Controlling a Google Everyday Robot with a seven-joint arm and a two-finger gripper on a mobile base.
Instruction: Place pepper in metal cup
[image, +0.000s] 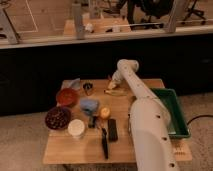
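The metal cup (88, 88) is small, dark and shiny, and stands at the far middle of the wooden table (150, 85). My gripper (111, 85) hangs low over the table's far side, a short way right of the cup and just above a pale yellow elongated item (116, 92). The white arm (142, 115) reaches to it from the lower right. The pepper does not show; the spot under the gripper is hidden.
Left of the cup sit a red bowl (66, 96), a dark bowl (57, 118) and a white cup (76, 128). A blue item (90, 105), a round orange fruit (105, 112) and black tools (112, 129) lie mid-table. A green bin (175, 112) stands at the right.
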